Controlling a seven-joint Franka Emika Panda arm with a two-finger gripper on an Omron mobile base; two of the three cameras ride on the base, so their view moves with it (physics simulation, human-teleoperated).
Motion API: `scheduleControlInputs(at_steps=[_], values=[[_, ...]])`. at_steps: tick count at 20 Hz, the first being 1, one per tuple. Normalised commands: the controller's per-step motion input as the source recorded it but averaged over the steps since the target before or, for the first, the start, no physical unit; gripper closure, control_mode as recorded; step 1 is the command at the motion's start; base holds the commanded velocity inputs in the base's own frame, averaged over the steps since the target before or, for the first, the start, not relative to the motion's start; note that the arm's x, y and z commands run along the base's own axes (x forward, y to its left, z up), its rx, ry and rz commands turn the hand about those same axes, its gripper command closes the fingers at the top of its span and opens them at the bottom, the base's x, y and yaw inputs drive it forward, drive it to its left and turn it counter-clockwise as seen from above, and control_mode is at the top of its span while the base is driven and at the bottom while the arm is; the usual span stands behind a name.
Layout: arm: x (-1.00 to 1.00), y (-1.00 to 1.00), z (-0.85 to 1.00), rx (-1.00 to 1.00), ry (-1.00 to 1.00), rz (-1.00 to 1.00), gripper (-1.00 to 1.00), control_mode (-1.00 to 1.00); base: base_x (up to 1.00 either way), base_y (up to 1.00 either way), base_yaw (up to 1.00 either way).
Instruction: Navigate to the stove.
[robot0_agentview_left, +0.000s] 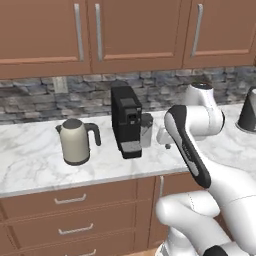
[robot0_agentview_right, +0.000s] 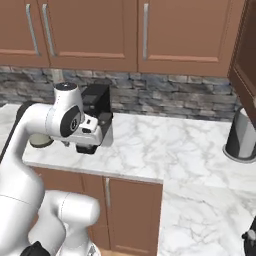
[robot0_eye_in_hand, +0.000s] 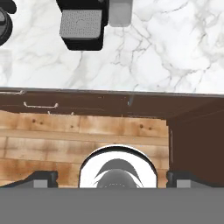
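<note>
White marble counter (robot0_agentview_left: 30, 165) under brown wood cabinets (robot0_agentview_left: 45, 35), grey stone backsplash (robot0_agentview_left: 30, 97), plank floor (robot0_eye_in_hand: 65, 140).

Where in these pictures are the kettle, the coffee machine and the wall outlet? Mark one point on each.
kettle (robot0_agentview_left: 75, 142): left base view, on its cream body.
coffee machine (robot0_agentview_left: 125, 120): left base view, on its black front.
wall outlet (robot0_agentview_left: 60, 84): left base view, on its plate against the stone backsplash.

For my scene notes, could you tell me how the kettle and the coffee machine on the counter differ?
The kettle is cream, rounded and squat, with a dark handle; the coffee machine is black, boxy and taller. The kettle stands further left and nearer the counter's front edge. Both stand upright on the marble counter.
</note>
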Motion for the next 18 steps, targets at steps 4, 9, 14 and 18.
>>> scheduleControlInputs(at_steps=[4, 9, 14, 18], values=[[0.0, 0.0, 0.0, 0.0, 0.0, 0.0, -1.0, 1.0, -0.34, 0.48, -0.26], [0.0, 0.0, 0.0, 0.0, 0.0, 0.0, -1.0, 1.0, -0.13, 0.67, -0.55], [0.0, 0.0, 0.0, 0.0, 0.0, 0.0, -1.0, 1.0, -0.48, 0.48, -0.64], [0.0, 0.0, 0.0, 0.0, 0.0, 0.0, -1.0, 1.0, -0.53, 0.03, -0.7]])
